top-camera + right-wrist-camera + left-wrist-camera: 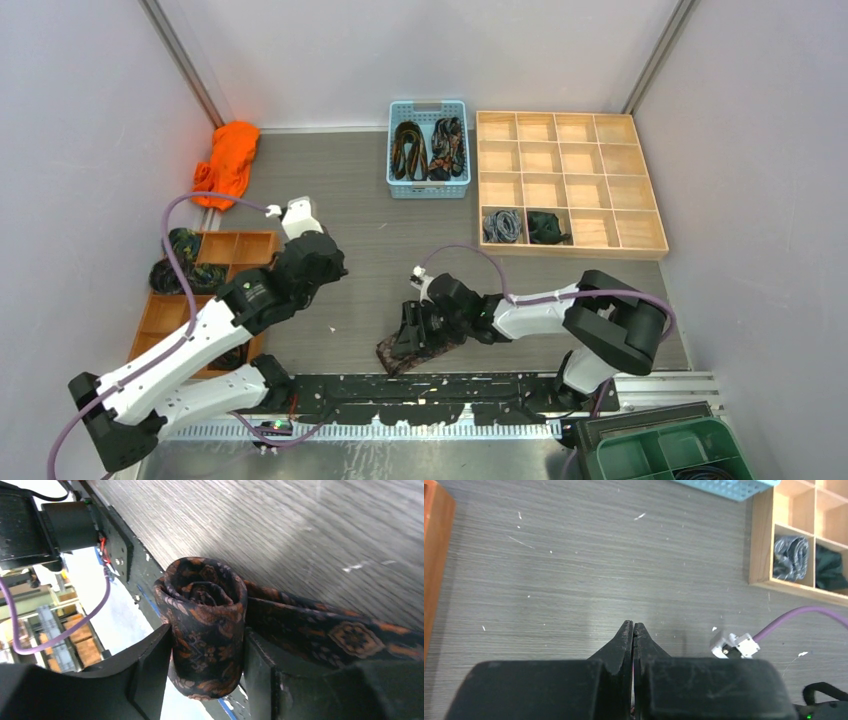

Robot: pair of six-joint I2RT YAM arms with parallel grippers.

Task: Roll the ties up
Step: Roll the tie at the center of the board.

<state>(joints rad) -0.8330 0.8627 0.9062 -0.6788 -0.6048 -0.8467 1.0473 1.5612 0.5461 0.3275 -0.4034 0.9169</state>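
Observation:
My right gripper (206, 645) is opening around a brown-maroon paisley tie (205, 615) rolled into a coil, its loose tail trailing right across the table. In the top view this tie (398, 350) lies near the table's front edge under the right gripper (418, 325). My left gripper (633, 630) is shut and empty above bare table; in the top view it (325, 262) sits left of centre. Two coiled ties, a grey one (502, 226) and a dark green one (546, 227), sit in compartments of the wooden grid tray (650, 215). More ties (428, 148) lie in the blue basket (428, 188).
A bright orange cloth (228, 160) lies at the back left. An orange-brown wooden organizer (240, 240) with a dark tie (180, 262) stands at the left. A green bin (680, 450) sits at the front right. The black rail (420, 395) runs along the front edge.

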